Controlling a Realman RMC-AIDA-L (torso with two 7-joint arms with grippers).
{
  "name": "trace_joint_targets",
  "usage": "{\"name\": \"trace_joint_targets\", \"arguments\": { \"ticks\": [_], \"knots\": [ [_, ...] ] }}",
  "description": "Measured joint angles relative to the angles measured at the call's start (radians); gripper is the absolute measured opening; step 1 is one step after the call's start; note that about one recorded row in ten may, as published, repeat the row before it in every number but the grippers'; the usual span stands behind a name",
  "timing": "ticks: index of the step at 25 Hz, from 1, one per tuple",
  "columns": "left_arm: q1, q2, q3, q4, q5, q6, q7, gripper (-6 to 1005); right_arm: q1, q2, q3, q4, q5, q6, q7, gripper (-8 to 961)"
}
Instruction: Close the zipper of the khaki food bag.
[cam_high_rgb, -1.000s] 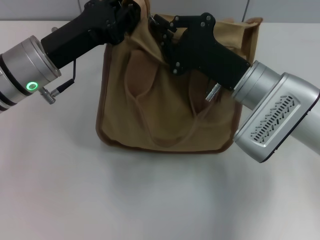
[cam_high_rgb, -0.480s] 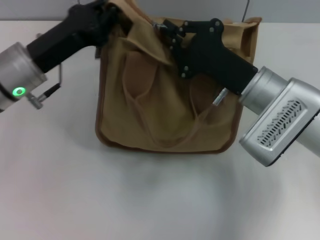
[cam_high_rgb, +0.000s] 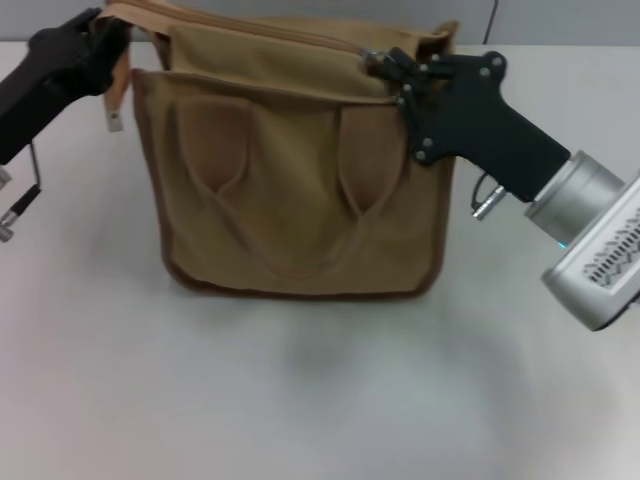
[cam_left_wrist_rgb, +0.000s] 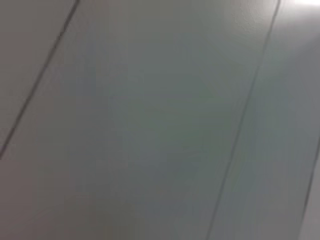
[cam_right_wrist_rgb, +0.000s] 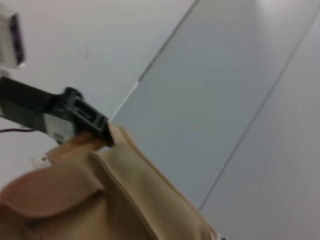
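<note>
Bag: the khaki food bag (cam_high_rgb: 285, 180) stands upright near the back edge of the white table (cam_high_rgb: 300, 400), front face toward the robot, handles hanging flat against it.
Zipper: the zipper (cam_high_rgb: 250, 28) runs along the top from the back left corner toward the right; most of it looks shut.
Left gripper: the left gripper (cam_high_rgb: 100, 35) pinches the cloth at the bag's top left corner, seen also in the right wrist view (cam_right_wrist_rgb: 102, 131).
Right gripper: the right gripper (cam_high_rgb: 378, 62) sits at the right end of the zip line; likely on the pull tab; the fingers are clamped shut.
Handling: soft, light canvas that sags and slides; needs tension from both ends.
Hold: corner cloth for bracing, small metal tab for pulling.
</note>
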Motion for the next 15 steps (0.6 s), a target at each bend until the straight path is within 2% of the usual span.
{"name": "trace_joint_targets", "arguments": {
  "ticks": [7,12,14,15],
  "knots": [
    [0.010,0.005,-0.010,0.002,0.005,-0.009,0.001,69,-0.063,-0.002,0.004,-0.039,0.000,-0.029,0.116,1],
    [0.006,0.004,-0.005,0.008,0.004,-0.007,0.011,71,-0.111,-0.005,0.005,-0.056,0.006,-0.167,0.297,0],
    [0.006,0.000,-0.011,0.009,0.001,0.017,0.016,72,-0.137,-0.008,-0.002,-0.083,0.003,-0.243,0.434,-1],
    [0.006,0.000,-0.011,0.009,0.001,0.017,0.016,72,-0.137,-0.008,-0.002,-0.083,0.003,-0.243,0.434,-1]
  ]
}}
